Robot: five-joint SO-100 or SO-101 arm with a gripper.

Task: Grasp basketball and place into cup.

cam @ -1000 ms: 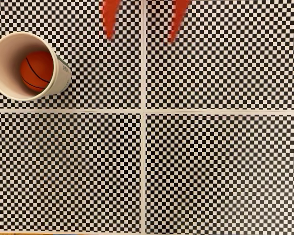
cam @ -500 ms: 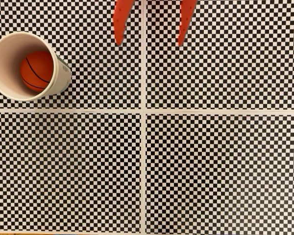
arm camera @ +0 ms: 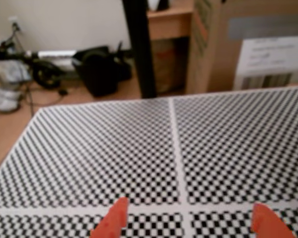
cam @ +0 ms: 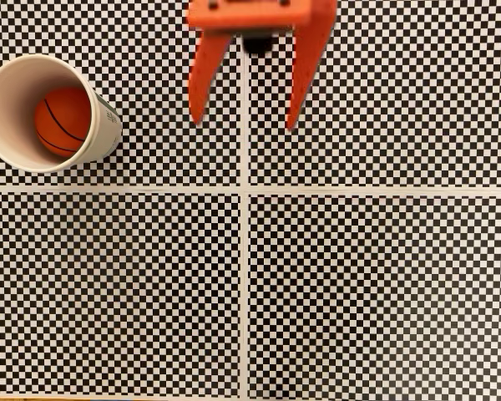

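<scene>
The cream-white cup [cam: 8, 92] stands at the upper left of the fixed view, seen from above. The orange-brown basketball [cam: 63, 121] with black seam lines rests inside it. My orange gripper [cam: 244, 117] comes in from the top centre of that view, well to the right of the cup. Its two fingers [cam: 204, 79] are spread wide apart with nothing between them. In the wrist view the gripper [arm camera: 190, 218] shows as two orange tips at the bottom edge, open over the checkered surface.
A black-and-white checkered mat [cam: 359, 284] with white dividing lines covers the table. In the wrist view, beyond the far table edge, stand a black post [arm camera: 138, 49], a cardboard box [arm camera: 248, 44] and cables and dark items on the floor [arm camera: 64, 69].
The gripper has come further down into the fixed view from the top edge, staying open. The cup and the ball inside it have not moved.
</scene>
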